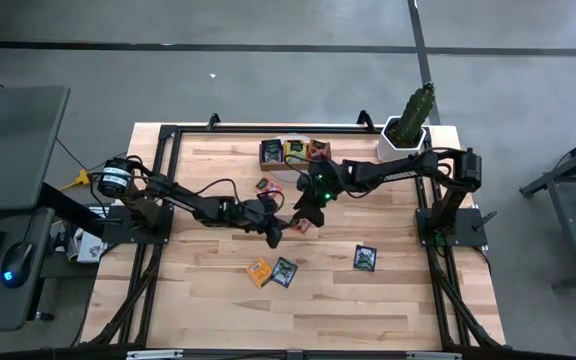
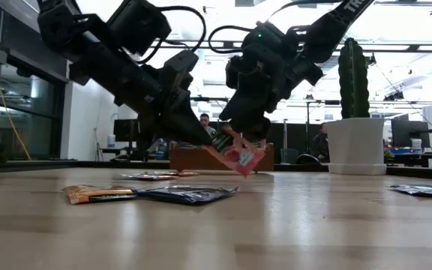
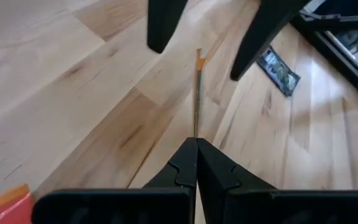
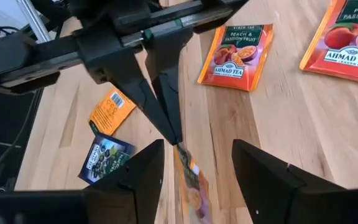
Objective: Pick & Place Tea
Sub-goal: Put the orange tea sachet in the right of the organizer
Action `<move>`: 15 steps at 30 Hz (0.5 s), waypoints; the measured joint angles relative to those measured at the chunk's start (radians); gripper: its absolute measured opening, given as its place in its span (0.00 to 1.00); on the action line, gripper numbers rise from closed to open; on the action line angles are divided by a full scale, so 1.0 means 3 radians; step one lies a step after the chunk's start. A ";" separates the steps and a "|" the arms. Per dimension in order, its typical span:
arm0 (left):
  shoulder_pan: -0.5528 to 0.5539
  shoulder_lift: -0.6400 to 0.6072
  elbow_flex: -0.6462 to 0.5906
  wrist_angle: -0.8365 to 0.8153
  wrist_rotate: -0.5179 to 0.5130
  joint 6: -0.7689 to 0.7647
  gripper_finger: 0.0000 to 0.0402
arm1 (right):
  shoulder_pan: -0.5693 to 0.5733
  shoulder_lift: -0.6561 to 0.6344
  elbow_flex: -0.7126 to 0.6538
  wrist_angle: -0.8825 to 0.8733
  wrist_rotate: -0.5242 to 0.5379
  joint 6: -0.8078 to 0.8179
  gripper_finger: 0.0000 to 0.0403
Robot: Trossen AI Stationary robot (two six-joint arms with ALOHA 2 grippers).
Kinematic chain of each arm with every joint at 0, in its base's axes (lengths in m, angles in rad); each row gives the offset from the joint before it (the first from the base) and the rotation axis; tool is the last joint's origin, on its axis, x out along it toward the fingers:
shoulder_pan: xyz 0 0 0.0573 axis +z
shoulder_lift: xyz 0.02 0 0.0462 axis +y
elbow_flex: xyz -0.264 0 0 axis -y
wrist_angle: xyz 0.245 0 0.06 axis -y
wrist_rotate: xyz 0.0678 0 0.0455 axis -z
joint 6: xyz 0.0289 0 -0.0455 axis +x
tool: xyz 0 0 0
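the thin, light, slippery orange sachet (image 2: 240, 157) is pinched edgewise by the left end effector (image 2: 201, 139); the right end effector (image 4: 194, 165) is spread around it, so the flat faces should be gripped.

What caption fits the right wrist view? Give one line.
Left gripper pinches an orange tea sachet edge-on between the right gripper's open fingers above the table.

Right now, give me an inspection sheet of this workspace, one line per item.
Surface: wooden table, bare patches showing.
Job's things: one sachet pinched in the air; loose sachets on the table; more in the tray.
Clutter: potted cactus at the table's far right corner.
Grippers: left gripper shut on the sachet's edge; right gripper open around the sachet.
Cables: yellow cable by the left arm's base.
Surroundings: a person far behind the table.
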 joint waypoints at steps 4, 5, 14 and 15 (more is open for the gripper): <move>0.0000 0.0000 0.0098 -0.0115 0.0020 0.0076 0.00 | 0.0001 0.0000 0.0000 -0.0114 -0.0002 -0.0039 0.46; 0.0000 0.0000 0.0108 -0.0131 0.0024 0.0085 0.00 | 0.0003 0.0000 0.0000 -0.0155 -0.0018 -0.0061 0.46; 0.0000 0.0000 0.0148 -0.0170 0.0025 0.0142 0.00 | 0.0017 0.0001 0.0000 -0.0322 -0.0102 -0.0150 0.45; 0.0000 0.0000 0.0148 -0.0170 0.0025 0.0138 0.00 | 0.0025 0.0001 0.0000 -0.0325 -0.0101 -0.0157 0.44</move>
